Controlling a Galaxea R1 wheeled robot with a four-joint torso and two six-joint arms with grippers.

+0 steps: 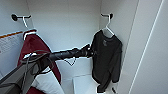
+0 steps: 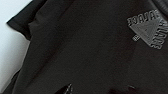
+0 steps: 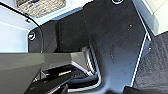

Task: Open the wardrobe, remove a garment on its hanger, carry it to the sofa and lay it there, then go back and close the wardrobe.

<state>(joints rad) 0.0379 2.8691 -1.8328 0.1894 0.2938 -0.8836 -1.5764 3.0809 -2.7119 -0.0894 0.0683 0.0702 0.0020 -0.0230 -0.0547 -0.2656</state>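
The wardrobe (image 1: 67, 22) stands open, its interior plain, smooth and white, with a short black hook on each side wall. From the hook on the right side hangs the hanger (image 1: 108, 28), a thin white piece with a curved hook and sloping shoulders. It carries the garment (image 1: 107, 60), a black long-sleeved top of soft, matte fabric that drapes in loose folds, one sleeve trailing low. A small pale mark shows on its chest.

On the opposite hook hangs a second white hanger (image 1: 28, 32) bearing a maroon jacket (image 1: 35, 47) with white sleeves.

The left arm, a dark jointed tube trailing thin cables, reaches in from the left. The left pincer (image 1: 90, 52) sits against the near edge of the garment at chest height. Whether its fingers are apart or together cannot be told.

In the left wrist view the garment's dark cloth lies close before the camera, finely woven, with a grey triangular printed emblem (image 2: 147, 29) edged in blocky lettering too blurred to read.
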